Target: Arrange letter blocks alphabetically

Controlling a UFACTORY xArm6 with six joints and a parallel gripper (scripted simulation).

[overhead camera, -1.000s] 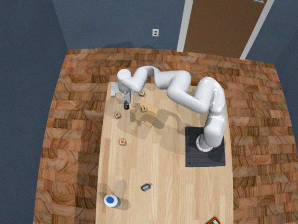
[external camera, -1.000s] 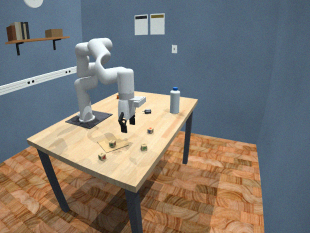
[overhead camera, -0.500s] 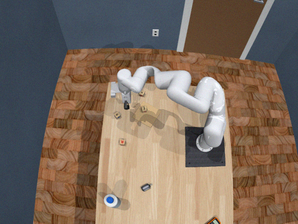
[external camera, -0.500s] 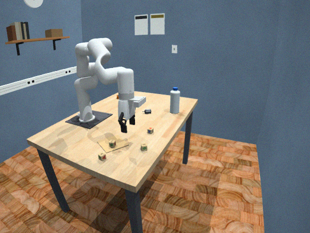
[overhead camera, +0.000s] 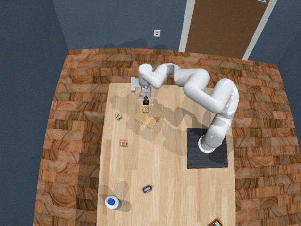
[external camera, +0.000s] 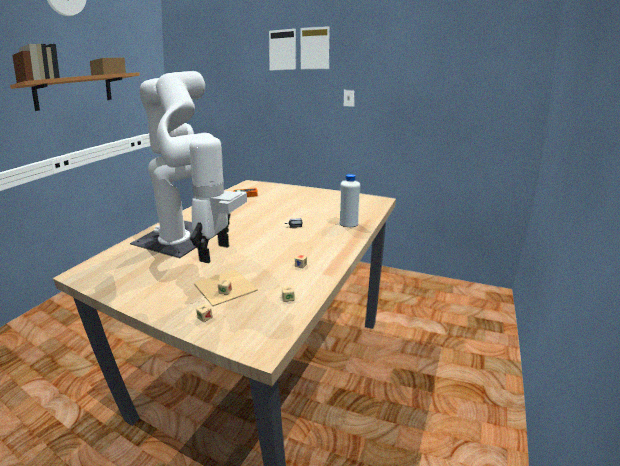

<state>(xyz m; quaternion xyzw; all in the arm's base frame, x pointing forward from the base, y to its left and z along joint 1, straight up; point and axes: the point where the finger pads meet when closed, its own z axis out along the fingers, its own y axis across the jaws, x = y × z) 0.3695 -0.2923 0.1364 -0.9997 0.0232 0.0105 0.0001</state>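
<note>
A tan mat point(overhead camera: 147, 116) lies on the wooden table, also seen in the exterior view point(external camera: 226, 289). One wooden block point(overhead camera: 145, 109) point(external camera: 225, 287) sits on the mat near its far corner. A second block point(external camera: 203, 313) lies just off the mat near the table edge; the arm hides it in the top view. Two more blocks lie off the mat: one with a dark mark on top point(overhead camera: 118, 116) point(external camera: 287, 294), one with a red mark point(overhead camera: 123, 143) point(external camera: 300, 261). My gripper point(overhead camera: 145, 99) point(external camera: 213, 245) hangs open and empty, well above the table by the mat.
A white bottle with a blue cap point(overhead camera: 111, 202) point(external camera: 349, 201) stands at the far end of the table. A small dark gadget point(overhead camera: 147, 188) lies mid-table. An orange device point(overhead camera: 215, 222) sits at a corner. The arm's black base plate point(overhead camera: 207, 148) is at the side.
</note>
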